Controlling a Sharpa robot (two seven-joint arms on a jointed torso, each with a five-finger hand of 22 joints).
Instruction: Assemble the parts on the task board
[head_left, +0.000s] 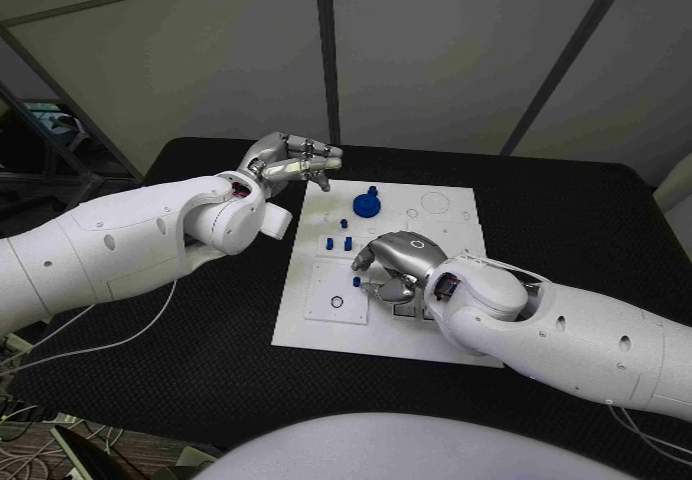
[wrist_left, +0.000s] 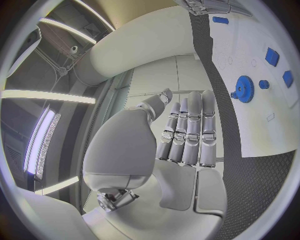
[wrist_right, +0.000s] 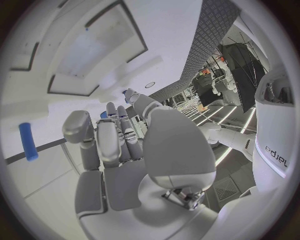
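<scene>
Right robot hand hovers over white task board with blue parts.

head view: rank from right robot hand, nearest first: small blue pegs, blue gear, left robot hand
From the right robot hand:
1. Small blue pegs, on the white task board, just beyond it.
2. Round blue gear, farther up the board.
3. Left robot hand, off the board's far left corner.

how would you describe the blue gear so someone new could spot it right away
Start at the white task board in the middle of the black table. Near its far edge stands the blue gear, round and toothed, larger than the small blue pieces nearer the middle.
</scene>
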